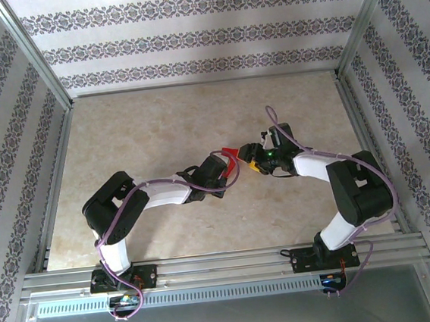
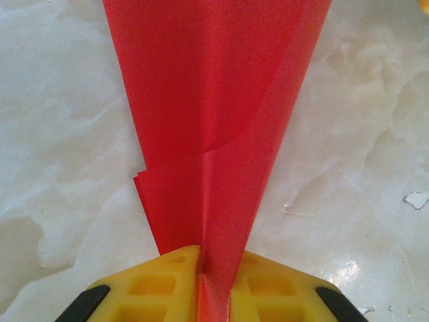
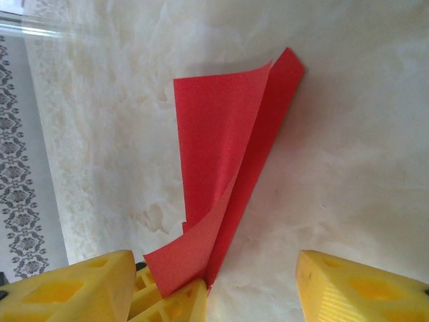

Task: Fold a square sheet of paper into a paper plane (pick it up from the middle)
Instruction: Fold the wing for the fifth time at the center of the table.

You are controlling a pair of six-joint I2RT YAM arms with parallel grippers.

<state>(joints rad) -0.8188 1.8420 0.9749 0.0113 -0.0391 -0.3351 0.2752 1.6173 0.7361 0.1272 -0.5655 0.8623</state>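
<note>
Paper plane [image 2: 201, 100] was pinched at its narrow end by the left gripper [image 2: 213, 288]; the right gripper [image 3: 214, 268] was held near it, jaws spread wide.

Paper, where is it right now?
Near the centre of the top view, the paper is pinched in the left gripper, with the open right gripper close on its right.

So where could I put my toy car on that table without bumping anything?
Bare table stretches from the middle to the back wall. Another free patch sits near the front rail, between the left arm and right arm. The middle is crowded: the left gripper pinches the red paper right beside the open right gripper.
</note>
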